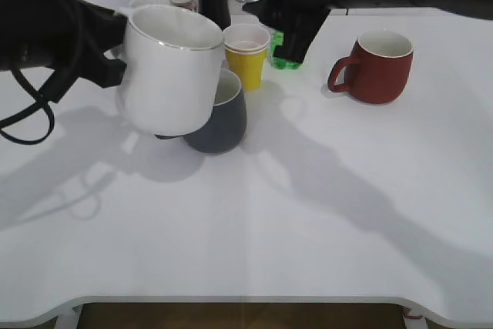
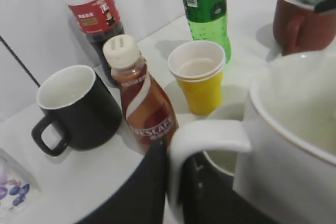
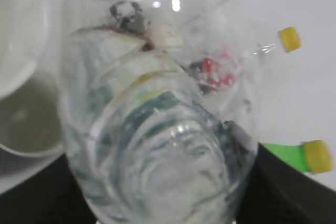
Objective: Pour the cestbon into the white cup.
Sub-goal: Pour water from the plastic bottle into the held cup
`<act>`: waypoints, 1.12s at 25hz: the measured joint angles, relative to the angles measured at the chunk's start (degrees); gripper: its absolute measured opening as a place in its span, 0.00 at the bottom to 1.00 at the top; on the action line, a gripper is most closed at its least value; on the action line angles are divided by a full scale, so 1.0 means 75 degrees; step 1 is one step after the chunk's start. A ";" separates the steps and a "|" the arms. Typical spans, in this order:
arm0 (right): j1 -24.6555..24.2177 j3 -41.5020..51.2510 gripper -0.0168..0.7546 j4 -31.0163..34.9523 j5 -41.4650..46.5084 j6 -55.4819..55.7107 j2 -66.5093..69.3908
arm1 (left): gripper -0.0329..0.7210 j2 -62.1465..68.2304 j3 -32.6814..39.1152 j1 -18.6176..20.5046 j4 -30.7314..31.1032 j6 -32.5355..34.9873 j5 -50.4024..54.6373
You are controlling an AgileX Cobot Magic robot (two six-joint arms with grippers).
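White cup (image 1: 173, 71) is held off the table (image 1: 308, 229) at far left, gripped by its handle (image 2: 207, 137) in the closed left gripper (image 2: 170, 182), mouth upward. A grey cup (image 1: 222, 117) sits just behind and below it; a yellow paper cup (image 1: 246, 55) lies farther back. A red mug (image 1: 377, 67) stands well apart at far right. Water bottle (image 3: 157, 129) is clamped in the right gripper (image 1: 289, 17), raised at the far centre and seen base-first in the right wrist view, near the white cup's rim
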 joint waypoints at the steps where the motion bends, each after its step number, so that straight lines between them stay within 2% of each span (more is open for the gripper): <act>1: 0.0003 -0.0063 0.63 -0.0192 0.0131 -0.0062 0.0024 | 0.10 -0.0006 -0.0024 0.0000 0.0000 -0.0007 0.0041; 6: 0.0017 -0.0303 0.63 -0.1238 0.0688 -0.0146 0.0221 | 0.10 -0.0041 -0.0049 -0.0008 0.0000 -0.0015 0.0307; 13: 0.0017 -0.0311 0.63 -0.2647 0.0687 -0.0154 0.0403 | 0.10 -0.0041 -0.0049 -0.0246 -0.0023 -0.0015 0.0332; 21: 0.0164 -0.0311 0.63 -0.4146 0.0534 -0.0175 0.0419 | 0.10 -0.0046 -0.0049 -0.0244 -0.0111 -0.0015 0.0332; 28: 0.0164 -0.0311 0.63 -0.4911 0.0769 -0.0186 0.0419 | 0.10 -0.0046 -0.0049 -0.0244 -0.0127 -0.0015 0.0348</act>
